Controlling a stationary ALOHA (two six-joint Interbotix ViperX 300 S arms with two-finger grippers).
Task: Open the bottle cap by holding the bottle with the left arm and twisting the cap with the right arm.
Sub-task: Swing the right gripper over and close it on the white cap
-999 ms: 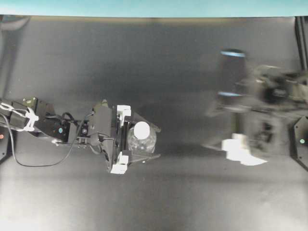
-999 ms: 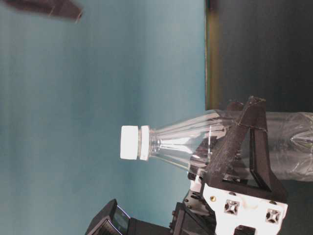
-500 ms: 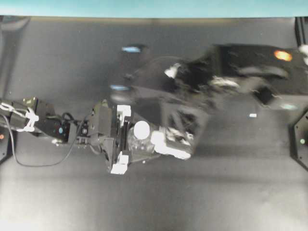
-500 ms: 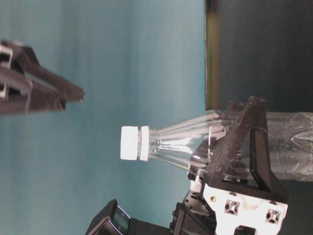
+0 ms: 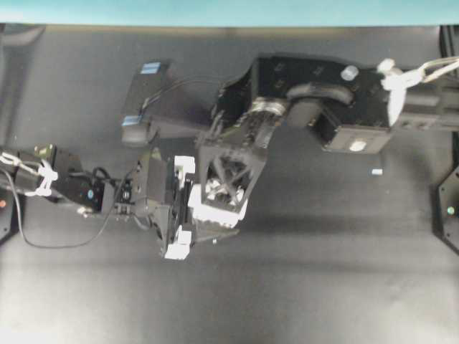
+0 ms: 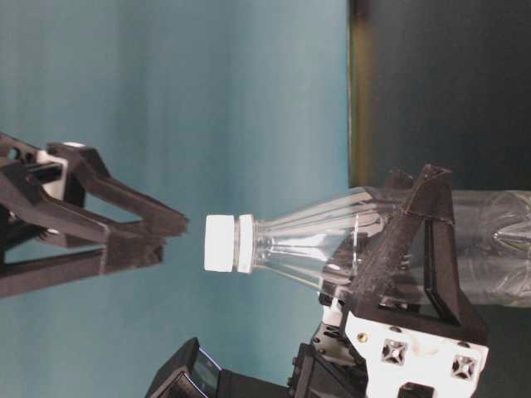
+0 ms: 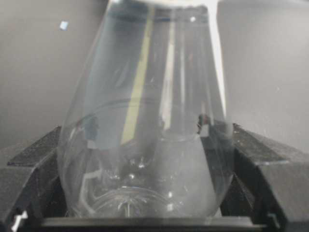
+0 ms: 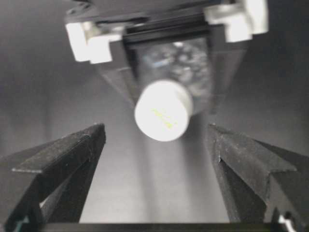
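Observation:
The clear bottle (image 6: 332,240) stands upright in my left gripper (image 5: 183,208), which is shut on its round body (image 7: 149,96). The black fingers (image 7: 251,154) press both sides. The white cap (image 6: 220,242) is on the neck. My right gripper (image 6: 170,236) is open and sits just beyond the cap top along the bottle's axis, not touching it. In the right wrist view the cap (image 8: 163,110) lies between and ahead of the spread jaws of my right gripper (image 8: 155,145). In the overhead view my right gripper (image 5: 219,193) covers the bottle and cap.
The black table (image 5: 323,287) runs to a teal wall (image 5: 229,11) at the back. A small white speck (image 5: 376,172) lies on the table right of the bottle. The right arm's broad plate (image 5: 337,93) spans the upper middle.
My right arm has swept in from the right side and now hovers over the cap with open jaws. My left gripper and the bottle have not moved.

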